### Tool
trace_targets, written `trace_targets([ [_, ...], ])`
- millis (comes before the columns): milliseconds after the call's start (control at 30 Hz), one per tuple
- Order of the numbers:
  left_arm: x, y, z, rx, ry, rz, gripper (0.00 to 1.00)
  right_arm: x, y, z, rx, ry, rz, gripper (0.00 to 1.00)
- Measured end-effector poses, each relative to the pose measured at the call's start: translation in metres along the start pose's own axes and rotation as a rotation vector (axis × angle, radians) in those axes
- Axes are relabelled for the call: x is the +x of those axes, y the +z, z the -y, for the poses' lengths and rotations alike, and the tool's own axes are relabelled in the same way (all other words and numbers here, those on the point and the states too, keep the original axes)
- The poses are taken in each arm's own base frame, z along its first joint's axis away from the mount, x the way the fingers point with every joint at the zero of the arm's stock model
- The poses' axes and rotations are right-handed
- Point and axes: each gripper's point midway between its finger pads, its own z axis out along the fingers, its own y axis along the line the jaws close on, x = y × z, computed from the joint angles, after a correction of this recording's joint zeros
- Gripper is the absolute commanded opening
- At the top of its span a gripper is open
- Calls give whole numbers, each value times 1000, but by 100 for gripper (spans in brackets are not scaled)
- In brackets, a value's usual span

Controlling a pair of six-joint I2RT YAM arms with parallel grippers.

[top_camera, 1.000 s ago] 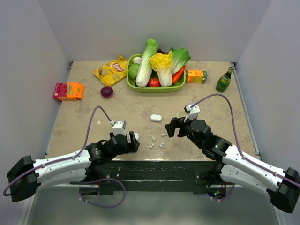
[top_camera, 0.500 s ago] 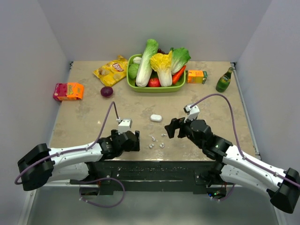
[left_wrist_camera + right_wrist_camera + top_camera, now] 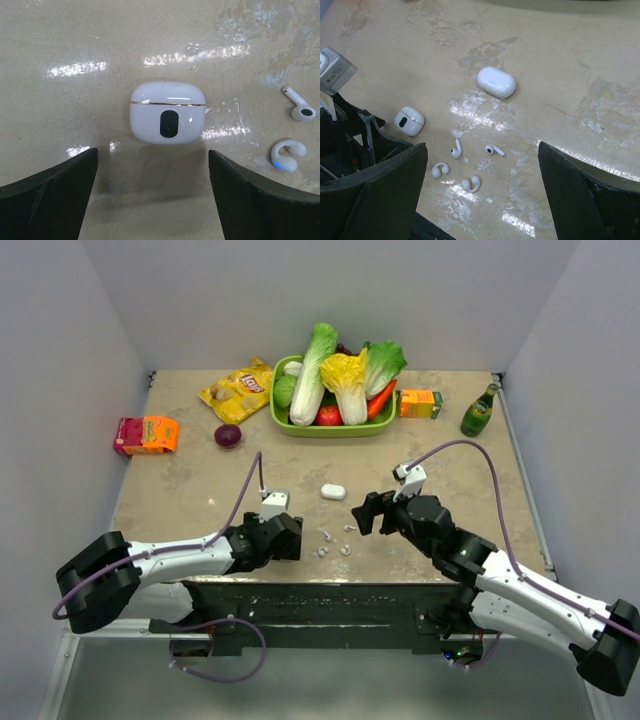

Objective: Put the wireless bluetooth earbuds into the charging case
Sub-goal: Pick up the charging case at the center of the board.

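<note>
The marble table [image 3: 180,490] holds one green basket [image 3: 340,430] of vegetables at the top centre of the overhead view. To the left of the basket lies one yellow chip bag [image 3: 238,390] with a red Lay's logo. To the basket's right stands one orange juice carton [image 3: 420,403], its print too small to read.

Both grippers have their jaws spread wide and grasp nothing. The left gripper [image 3: 152,156] is just below the small case [image 3: 168,119], and the right gripper [image 3: 482,144] is above the buds.

Two white cases lie closed. The pill-shaped case [image 3: 496,82], upper centre of the right wrist view, has its long axis running from upper left to lower right. The small case lies flat with its dark oval window up, its gold seam level and its lid toward the frame's top.

Four earbuds [image 3: 456,149] are clustered on the table low in the right wrist view. Two are stemmed, one with its stem pointing up-frame and the other lying left-right. The other two are curled C-shaped hooks.
</note>
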Motion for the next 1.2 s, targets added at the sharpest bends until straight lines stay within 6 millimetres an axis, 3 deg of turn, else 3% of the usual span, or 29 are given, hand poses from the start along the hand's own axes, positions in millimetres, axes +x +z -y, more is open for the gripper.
trace_targets([
  [700,-11,17,9,-46,15,-35,70,-3,3,-2,4,-3,-9,95],
  [1000,-20,26,6,-56,-2,-20,70,-3,3,-2,5,-3,-9,95],
  [1200,-22,28,7,-54,6,-19,75,-3,3,-2,6,-3,-10,96],
])
